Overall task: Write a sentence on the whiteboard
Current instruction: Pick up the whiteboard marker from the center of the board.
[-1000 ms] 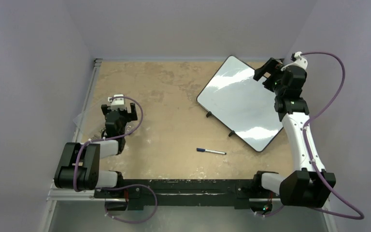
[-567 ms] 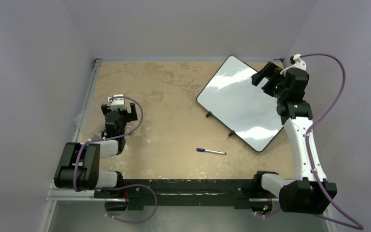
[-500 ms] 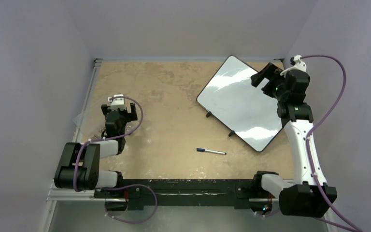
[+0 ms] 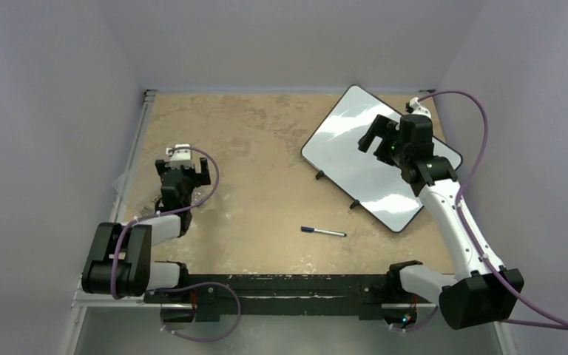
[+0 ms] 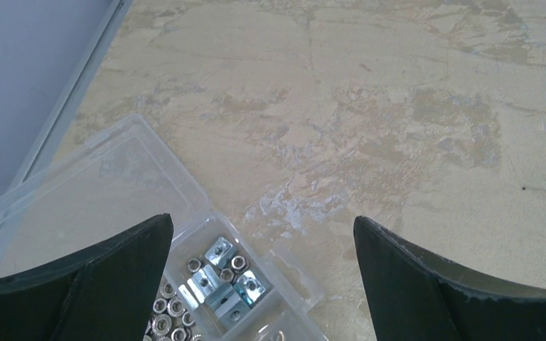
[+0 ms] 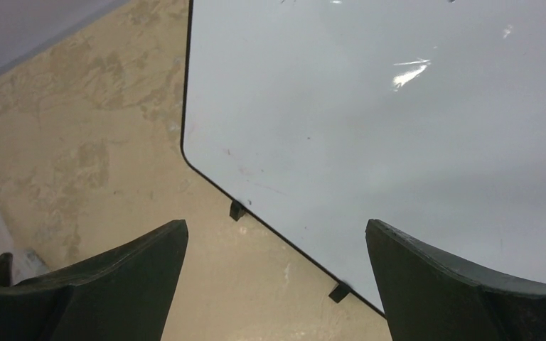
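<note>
Whiteboard (image 4: 344,151) lies at the far-right of the table (image 4: 251,148), turned diagonal, sitting on small black feet. Its face is glossy white w/ glare streaks; the wrist view shows a few faint specks near its left corner (image 6: 398,142).

R tool (image 4: 376,139) hangs over the board's middle, jaws wide, nothing btwn them (image 6: 274,227).

L tool (image 4: 185,168) is on the left side, also wide and empty (image 5: 263,224), above a clear parts box (image 5: 106,192) w/ metal nuts (image 5: 220,280).

Blue-capped marker (image 4: 324,232) lies flat on the table, near-centre, apart from the board's near edge.
</note>
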